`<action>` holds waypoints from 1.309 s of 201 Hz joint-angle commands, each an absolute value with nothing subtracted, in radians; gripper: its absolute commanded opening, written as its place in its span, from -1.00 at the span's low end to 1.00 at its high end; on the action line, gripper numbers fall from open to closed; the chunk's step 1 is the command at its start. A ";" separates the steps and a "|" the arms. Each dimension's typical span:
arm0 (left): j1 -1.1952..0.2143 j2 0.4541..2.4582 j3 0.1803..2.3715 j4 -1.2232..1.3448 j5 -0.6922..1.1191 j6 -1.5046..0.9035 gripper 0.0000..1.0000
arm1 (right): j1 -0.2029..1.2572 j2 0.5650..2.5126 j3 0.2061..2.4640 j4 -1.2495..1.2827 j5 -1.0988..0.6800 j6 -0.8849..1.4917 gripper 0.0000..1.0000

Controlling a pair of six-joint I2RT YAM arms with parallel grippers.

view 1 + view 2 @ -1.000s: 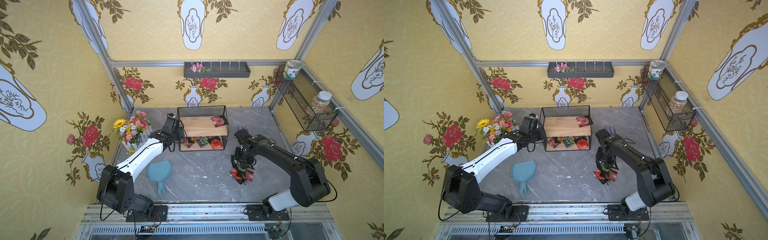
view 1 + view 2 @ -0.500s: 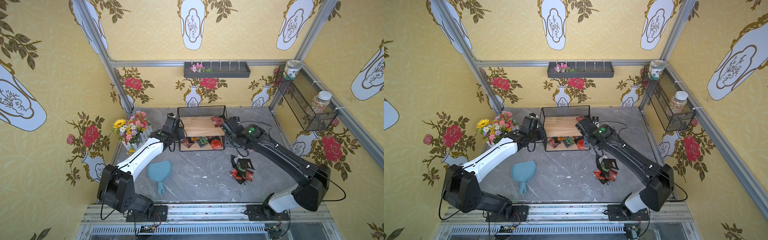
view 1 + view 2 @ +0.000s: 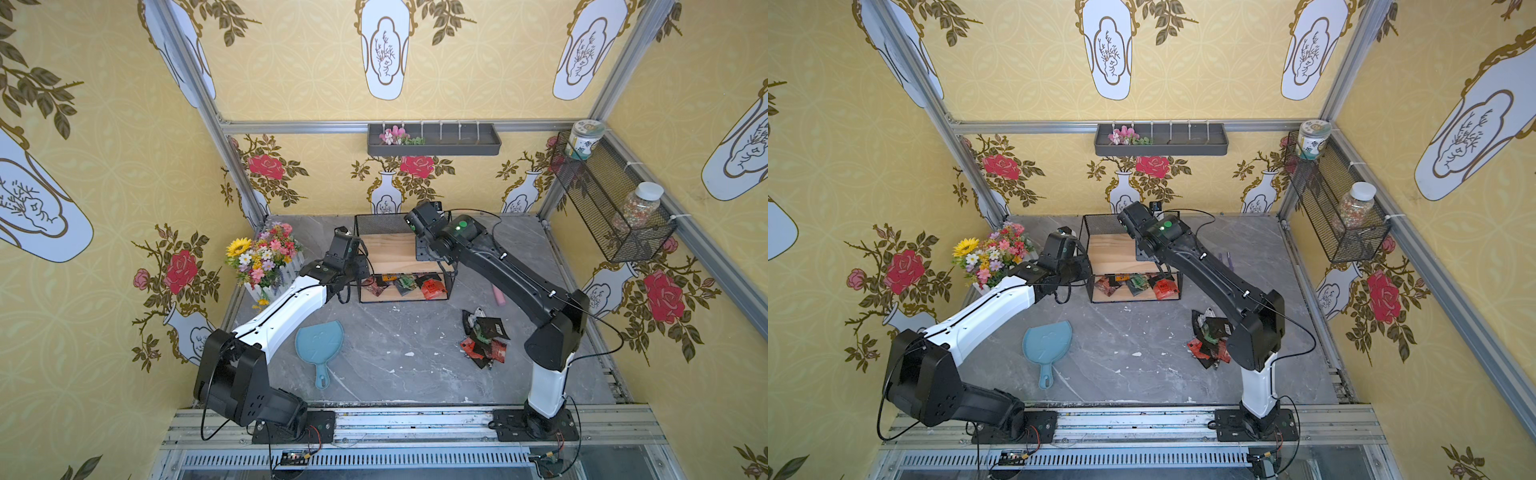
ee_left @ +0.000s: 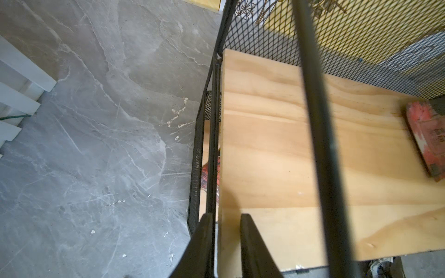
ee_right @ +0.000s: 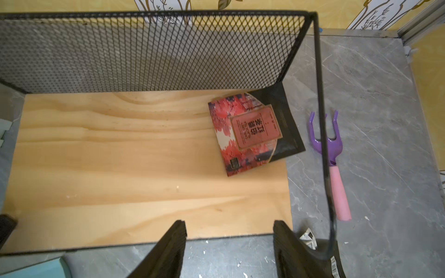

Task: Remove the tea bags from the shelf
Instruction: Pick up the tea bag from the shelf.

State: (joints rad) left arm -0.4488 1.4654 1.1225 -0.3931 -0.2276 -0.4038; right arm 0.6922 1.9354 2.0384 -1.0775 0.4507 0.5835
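- Grey marble tabletop point(image 3: 395, 357) carries the shelf point(image 3: 388, 249) near the back wall, as both top views show.
- On its upper board point(image 5: 120, 156), the right wrist view shows a red tea bag point(image 5: 245, 132) lying over a black tea bag point(image 5: 287, 120) in the corner by the mesh back. The right arm point(image 3: 498, 270) covers that corner in both top views, and the left wrist view catches only an edge of the red tea bag point(image 4: 428, 142).
- The lower board point(image 3: 390, 294) holds several tea bags point(image 3: 405, 283) side by side, plain in both top views.
- More of them lie in a pile point(image 3: 484, 336) on the tabletop, in front of the shelf and well apart from it.
- The right gripper point(image 5: 228, 231) hovers over the upper board's front edge, jaws wide apart with nothing between them.
- The left gripper point(image 4: 226, 233) sits at the shelf's left side, fingers point(image 4: 250, 240) narrowly apart astride the side wire and the board's edge. Whether they pinch it cannot be told.
- A purple-and-pink fork point(image 5: 333, 149) lies just beside the shelf's right side. In a top view only its pink handle point(image 3: 498, 296) shows.
- A blue leaf-shaped dish point(image 3: 320, 343) and flowers point(image 3: 266, 253) sit to the left.
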 commanded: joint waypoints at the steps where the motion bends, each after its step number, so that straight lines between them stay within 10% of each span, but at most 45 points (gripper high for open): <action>1: -0.449 1.470 1.108 -0.456 -0.207 -0.404 -0.49 | 0.671 1.995 2.105 -1.102 0.457 0.567 0.31; 161: -0.449 1.475 1.114 -0.460 -0.212 -0.396 -0.49 | 0.617 2.203 2.261 -1.080 0.494 0.505 0.65; 263: -0.449 1.474 1.124 -0.465 -0.216 -0.396 -0.49 | 0.584 2.245 2.205 -1.089 0.414 0.524 0.51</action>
State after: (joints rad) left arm -0.4492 1.4643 1.1240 -0.3916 -0.2279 -0.4004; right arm 0.5858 2.2227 2.2292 -1.0142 0.4915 0.5270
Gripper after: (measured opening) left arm 0.254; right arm 0.776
